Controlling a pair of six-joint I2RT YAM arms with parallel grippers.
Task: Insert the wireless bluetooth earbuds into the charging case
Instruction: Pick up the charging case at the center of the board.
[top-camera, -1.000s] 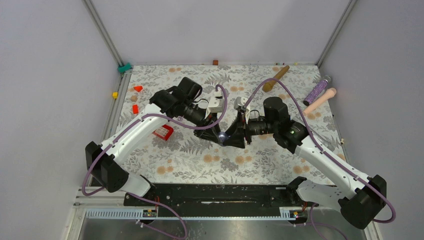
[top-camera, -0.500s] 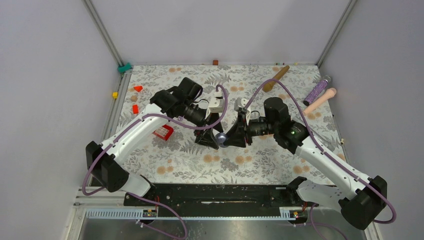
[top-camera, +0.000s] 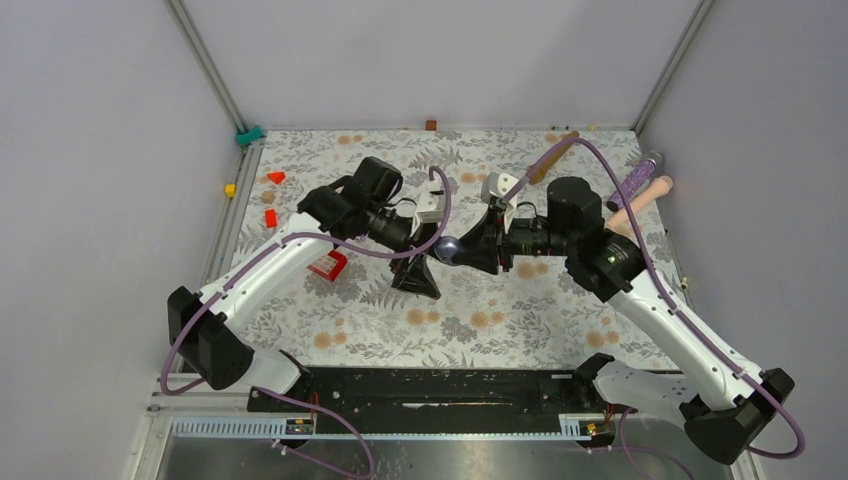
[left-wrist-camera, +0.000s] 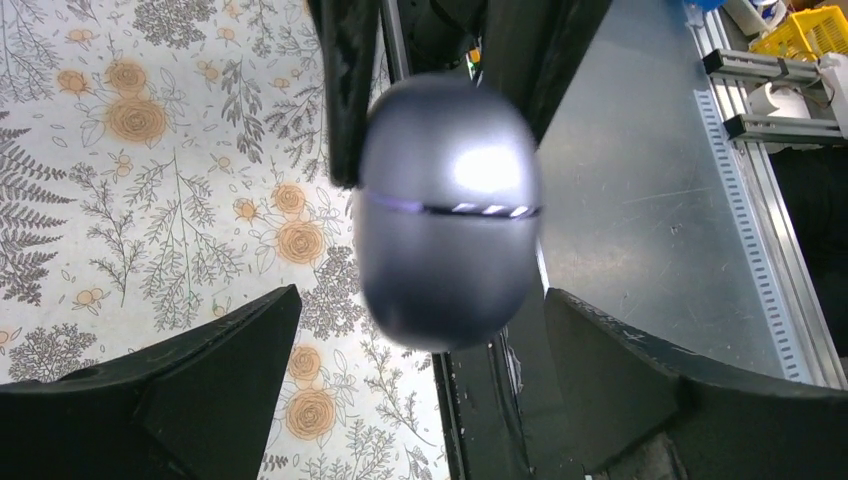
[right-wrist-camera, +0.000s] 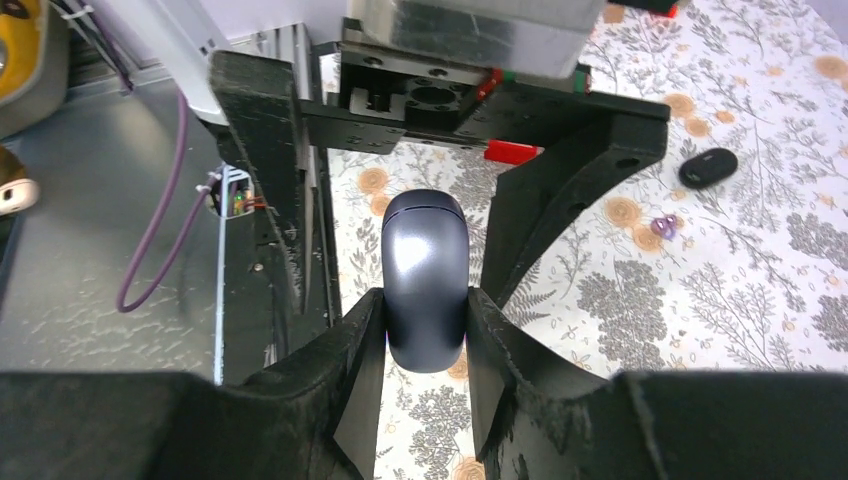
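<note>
The light is bright and even and comes from above, so the shadows on the surface (top-camera: 500, 320) are soft. The charging case (left-wrist-camera: 447, 215) carries a white spot of glare, and its outline is blurred in my left wrist view. My right gripper (right-wrist-camera: 425, 305) looks dark, without detail.

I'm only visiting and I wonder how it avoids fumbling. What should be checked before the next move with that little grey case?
1. Grip: right tool pinches the case on both sides: ok.
2. Clearance: left tool stands wide open, touching neither side of it: ok.
3. Opening: the case looks shut, so nothing can go in: not ok.
4. Earbuds all found: cannot tell; only a purple earbud shows, lying on the table.
</note>
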